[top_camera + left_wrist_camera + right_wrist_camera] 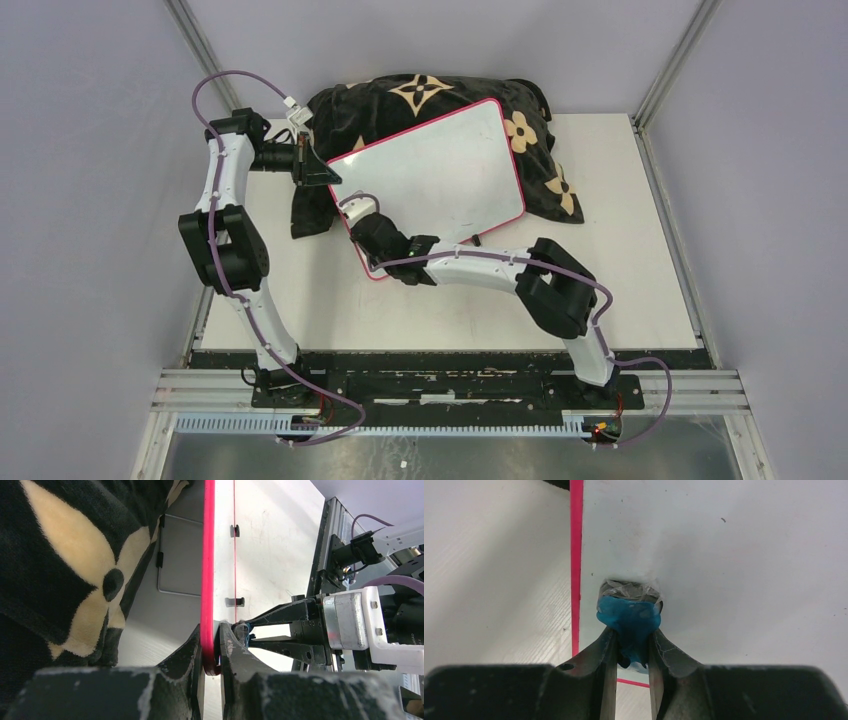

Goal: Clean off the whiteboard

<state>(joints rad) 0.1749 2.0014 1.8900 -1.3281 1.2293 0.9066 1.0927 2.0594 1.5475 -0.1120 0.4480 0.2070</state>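
Nearest the right wrist lens, the right hand was clamped on a small blue eraser. Its grey pad pressed against the whiteboard just inside the pink frame, close to the board's near left corner. In the left wrist view, the left hand was shut on the edge of that frame, one finger in front and one behind, steadying the board.

From above, the whiteboard lay tilted at the back of the counter. Its far part was propped on a black flowered cushion and its near edge was down by the counter. Its face looked white and bare of writing. A few tiny specks showed up close, and I could not tell whether they were ink or dirt.

The step in hand seemed to be the wiping itself, probably near its end. To do it well, the pad should lie flat on the surface under light, even pressure. It should move in overlapping passes away from the corner and stop short of the frame, so the eraser does not catch or slip off. The left hand ought to grip firmly, since the soft cushion would let the board rock or slide under a hard push.
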